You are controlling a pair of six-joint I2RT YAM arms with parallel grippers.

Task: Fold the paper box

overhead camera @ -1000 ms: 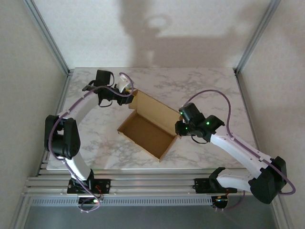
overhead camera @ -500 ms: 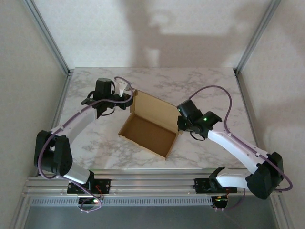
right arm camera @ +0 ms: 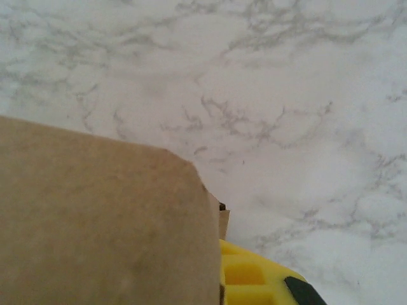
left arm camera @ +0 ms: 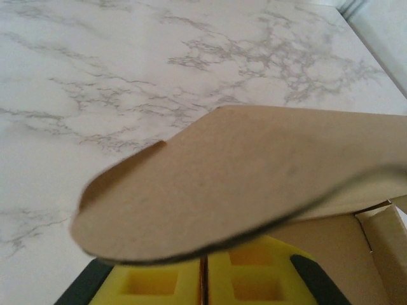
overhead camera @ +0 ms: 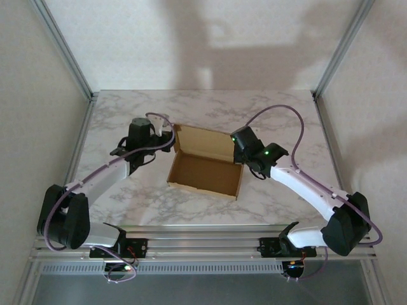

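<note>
The paper box (overhead camera: 206,175) lies open near the middle of the marble table (overhead camera: 286,114), its lid standing along the far side. The left gripper (overhead camera: 167,130) is at the box's far left corner and the right gripper (overhead camera: 236,143) at its far right corner. Both have their yellow pads (left arm camera: 159,283) pressed together under a brown flap, though whether card is nipped between them is hard to tell.

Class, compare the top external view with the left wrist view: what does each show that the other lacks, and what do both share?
Top external: the whole open paper box on the marble table, with the left pincer and right pincer at its far corners. Left wrist: a rounded flap close up, above yellow pads. Both: brown cardboard on marble.
</note>
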